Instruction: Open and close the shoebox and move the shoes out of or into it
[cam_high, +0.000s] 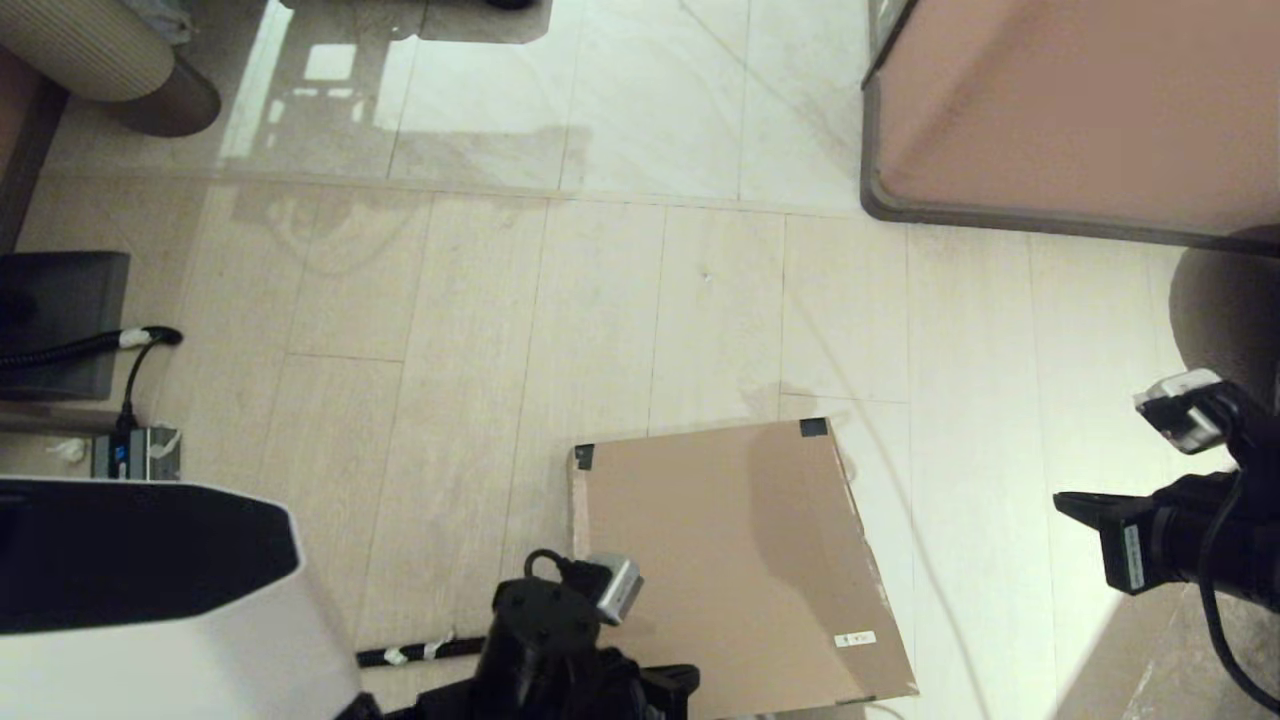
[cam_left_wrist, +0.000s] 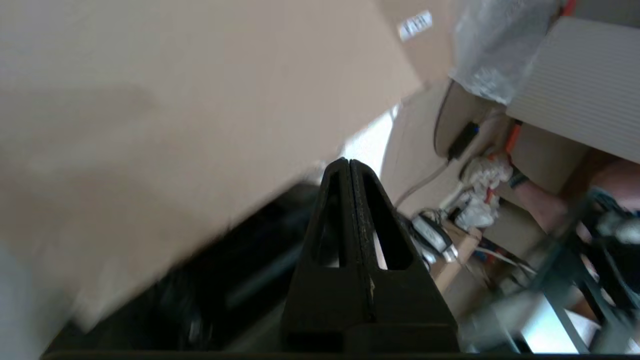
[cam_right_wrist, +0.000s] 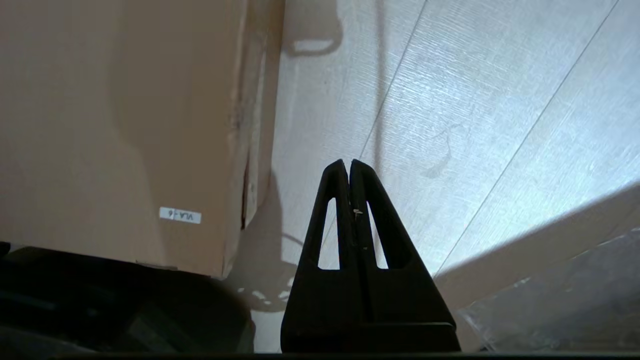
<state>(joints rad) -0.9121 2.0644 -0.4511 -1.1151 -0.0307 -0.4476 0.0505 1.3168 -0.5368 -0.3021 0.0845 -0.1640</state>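
Note:
The shoebox (cam_high: 730, 560) lies on the floor with its flip lid not fully down, dark tape on its two far corners and a small white label (cam_high: 855, 638) near the front right corner. The shoes are not in view. My left gripper (cam_left_wrist: 348, 162) is shut and empty, low beside the box's near left edge, with the cardboard (cam_left_wrist: 175, 100) close alongside it. My right gripper (cam_right_wrist: 348, 164) is also shut and empty. It hangs over bare floor to the right of the box (cam_right_wrist: 115, 125), at the right in the head view (cam_high: 1068, 505).
A large pinkish-brown cabinet (cam_high: 1080, 110) with a grey rim stands at the far right. A power strip and cable (cam_high: 135, 450) lie at the left, by a dark block (cam_high: 60, 320). A thin black rod (cam_high: 420, 652) lies on the floor left of the box.

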